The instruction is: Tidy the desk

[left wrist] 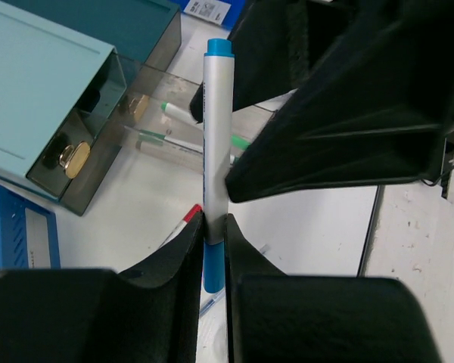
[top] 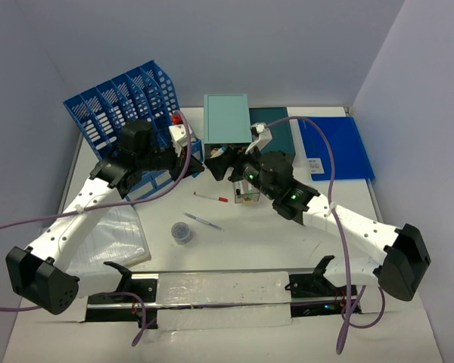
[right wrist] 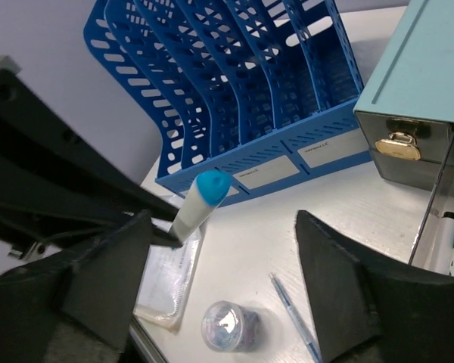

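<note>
one white desk (top: 250,242), grey walls (top: 287,45) — left jaws pinch marker (left wrist: 214,136), right jaws spread.

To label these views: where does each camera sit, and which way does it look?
Top external: above, behind the robot, looking down on the desk; left arm, right arm show.
Left wrist: faces the teal drawer box; left gripper shut on a blue-capped marker.
Right wrist: faces the blue file rack; right gripper open.
Both wrist views share the marker.
</note>
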Tool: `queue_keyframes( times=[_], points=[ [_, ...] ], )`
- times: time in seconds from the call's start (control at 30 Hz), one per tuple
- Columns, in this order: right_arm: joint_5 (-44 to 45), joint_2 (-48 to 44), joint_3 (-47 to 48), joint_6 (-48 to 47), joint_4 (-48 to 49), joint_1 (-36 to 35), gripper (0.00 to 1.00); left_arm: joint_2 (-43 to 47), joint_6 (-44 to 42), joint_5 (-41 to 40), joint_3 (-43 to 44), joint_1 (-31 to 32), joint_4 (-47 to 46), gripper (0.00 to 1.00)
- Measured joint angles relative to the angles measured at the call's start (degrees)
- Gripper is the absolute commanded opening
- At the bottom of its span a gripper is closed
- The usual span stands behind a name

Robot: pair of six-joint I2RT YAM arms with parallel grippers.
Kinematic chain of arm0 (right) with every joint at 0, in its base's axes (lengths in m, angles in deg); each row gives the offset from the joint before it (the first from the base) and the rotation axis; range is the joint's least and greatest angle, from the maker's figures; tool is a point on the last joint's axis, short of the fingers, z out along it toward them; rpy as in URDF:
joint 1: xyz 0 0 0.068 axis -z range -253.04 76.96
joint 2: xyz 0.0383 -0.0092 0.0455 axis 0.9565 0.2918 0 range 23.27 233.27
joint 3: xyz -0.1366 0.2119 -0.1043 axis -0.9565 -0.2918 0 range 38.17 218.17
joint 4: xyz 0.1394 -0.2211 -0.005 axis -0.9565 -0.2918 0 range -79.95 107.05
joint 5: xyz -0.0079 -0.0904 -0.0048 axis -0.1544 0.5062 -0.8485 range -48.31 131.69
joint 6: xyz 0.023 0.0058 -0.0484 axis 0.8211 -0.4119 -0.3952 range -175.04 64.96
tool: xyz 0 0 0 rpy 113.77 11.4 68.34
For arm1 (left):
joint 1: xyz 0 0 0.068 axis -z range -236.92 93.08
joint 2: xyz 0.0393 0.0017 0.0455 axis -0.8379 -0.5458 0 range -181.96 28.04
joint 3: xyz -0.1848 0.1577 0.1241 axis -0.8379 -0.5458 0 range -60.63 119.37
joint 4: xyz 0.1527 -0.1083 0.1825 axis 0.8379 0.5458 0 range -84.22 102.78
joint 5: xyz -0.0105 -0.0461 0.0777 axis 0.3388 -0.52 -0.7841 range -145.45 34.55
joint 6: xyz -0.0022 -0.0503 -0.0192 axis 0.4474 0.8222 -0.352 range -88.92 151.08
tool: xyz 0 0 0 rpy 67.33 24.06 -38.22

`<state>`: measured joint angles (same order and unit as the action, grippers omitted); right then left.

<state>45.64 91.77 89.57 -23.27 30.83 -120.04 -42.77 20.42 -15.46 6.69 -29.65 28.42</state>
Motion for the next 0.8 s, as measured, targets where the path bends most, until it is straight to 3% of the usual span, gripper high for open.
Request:
queue_keyframes(
  times=[0.27, 0.33, 0.37, 0.4, 0.43, 0.47, 0.6, 0.67, 0.8],
  points=[
    [0.4, 3.0, 1.7, 2.6, 2.4, 0.0, 0.47, 0.9, 0.6, 2.2, -1.7, 0.0, -0.6, 0.00],
    [-0.1, 3.9, 2.5, 3.0, 3.1, 0.0, 0.25, 0.9, 0.6, 2.3, -2.1, 0.0, -0.6, 0.00],
    [-0.3, 4.3, 2.8, 3.3, 3.4, 0.0, 0.17, 0.9, 0.6, 2.3, -2.2, 0.0, -0.6, 0.00],
    [-0.6, 4.7, 3.1, 3.5, 3.6, 0.0, 0.17, 0.9, 0.6, 2.3, -2.3, 0.0, -0.6, 0.00],
    [-1.3, 5.2, 3.5, 4.5, 4.1, 0.0, 0.05, 0.9, 0.4, 2.1, -2.4, 0.0, -0.5, 0.03],
    [-1.4, 5.6, 4.0, 4.2, 4.1, 0.0, 0.01, 0.9, 0.3, 2.1, -2.4, 0.0, -0.5, 0.16],
    [-0.8, 6.0, 5.1, 3.6, 2.9, 0.0, 0.00, 1.1, -0.2, 1.3, -2.4, -0.1, -0.3, 0.85],
    [0.5, 6.0, 6.3, 2.6, 0.1, 0.3, 0.00, 1.1, -0.7, -0.2, -2.4, -0.1, -0.2, 0.92],
    [4.3, 7.9, 14.3, -1.4, -12.0, 2.3, 0.00, 1.0, -1.8, -5.7, -2.4, 0.0, -0.1, 0.92]
  ],
)
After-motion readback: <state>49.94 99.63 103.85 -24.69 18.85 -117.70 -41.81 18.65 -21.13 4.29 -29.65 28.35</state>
